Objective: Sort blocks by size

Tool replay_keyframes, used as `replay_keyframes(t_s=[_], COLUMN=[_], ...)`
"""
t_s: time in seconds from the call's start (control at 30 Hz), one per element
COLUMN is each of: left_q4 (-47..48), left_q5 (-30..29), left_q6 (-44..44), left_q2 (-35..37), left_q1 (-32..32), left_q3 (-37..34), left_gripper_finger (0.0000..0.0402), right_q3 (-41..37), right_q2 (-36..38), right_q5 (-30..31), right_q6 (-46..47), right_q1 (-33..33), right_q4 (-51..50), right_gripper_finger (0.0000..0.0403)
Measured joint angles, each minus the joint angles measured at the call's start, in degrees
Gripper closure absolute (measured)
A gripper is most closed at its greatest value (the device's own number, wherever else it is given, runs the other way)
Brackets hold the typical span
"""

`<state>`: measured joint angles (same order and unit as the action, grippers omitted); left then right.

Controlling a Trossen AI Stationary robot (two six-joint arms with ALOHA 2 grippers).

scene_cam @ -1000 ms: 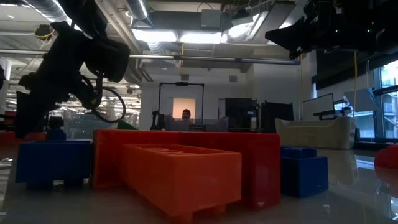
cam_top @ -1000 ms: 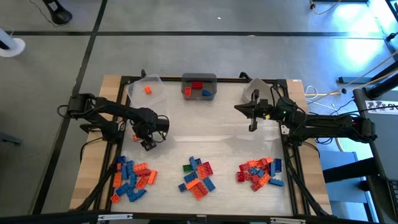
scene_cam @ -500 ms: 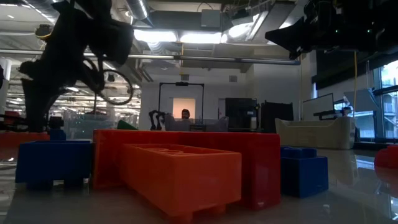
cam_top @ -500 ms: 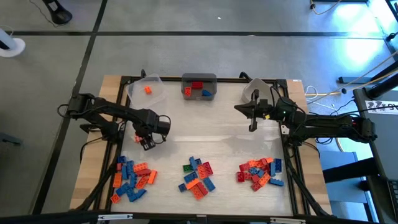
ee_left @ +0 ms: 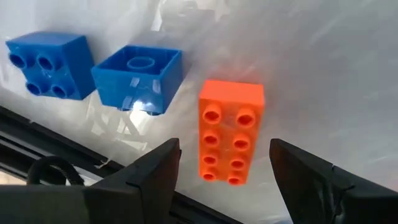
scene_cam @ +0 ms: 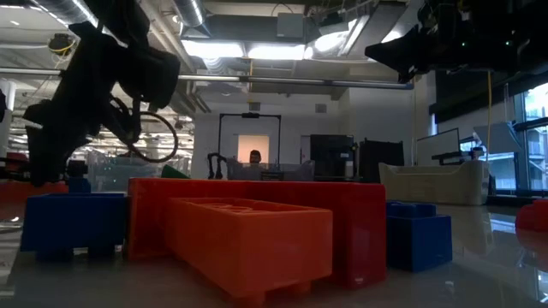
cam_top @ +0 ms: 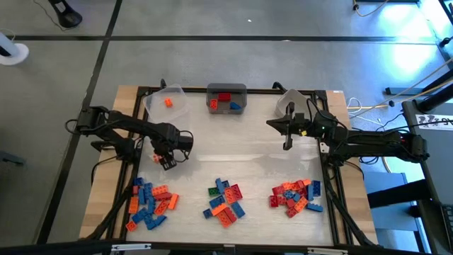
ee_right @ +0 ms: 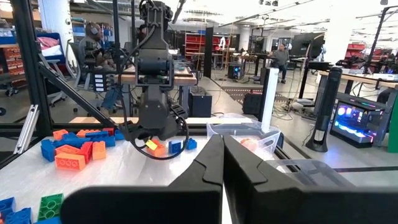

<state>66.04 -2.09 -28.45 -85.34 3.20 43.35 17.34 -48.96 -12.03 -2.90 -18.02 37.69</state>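
Note:
An orange eight-stud block [ee_left: 231, 132] lies studs-up on the white table, with two blue blocks [ee_left: 93, 68] beside it. My left gripper [ee_left: 225, 150] [cam_top: 168, 161] hangs over the orange block, pointing down and open, one finger on either side of it and not touching it. More blocks lie in three heaps along the near edge: left [cam_top: 150, 202], middle [cam_top: 225, 200] and right [cam_top: 296, 195]. My right gripper [ee_right: 222, 163] [cam_top: 271, 122] waits shut, level and high over the far right of the table.
Along the far edge stand a clear bin [cam_top: 168, 104] holding one orange block, a grey bin [cam_top: 226, 98] with red and blue blocks, and another clear bin [cam_top: 290, 103]. Big red, orange and blue blocks [scene_cam: 257, 214] fill the low view. Bare white table lies mid-table.
My left gripper has risen a little over the orange block, then sunk back to about where it was, tipping slightly. Its fingers have stayed open.

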Motion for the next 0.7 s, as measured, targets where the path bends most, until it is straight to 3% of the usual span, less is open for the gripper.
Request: replay_keyframes(t_s=[0.47, 0.7], left_q4=[-7.85, -8.68], left_q5=[3.42, 4.22], left_q6=[-0.04, -0.04], left_q2=[0.22, 0.15], left_q1=[0.33, 0.28], left_q3=[-5.21, -5.38], left_gripper_finger=[0.0168, 0.0241], right_q3=[0.0, 0.0], right_q2=[0.02, 0.01], right_q5=[0.0, 0.0], right_q6=[0.0, 0.0], right_q1=[0.0, 0.0], right_q4=[-0.02, -0.02], right_gripper_finger=[0.0397, 0.0397])
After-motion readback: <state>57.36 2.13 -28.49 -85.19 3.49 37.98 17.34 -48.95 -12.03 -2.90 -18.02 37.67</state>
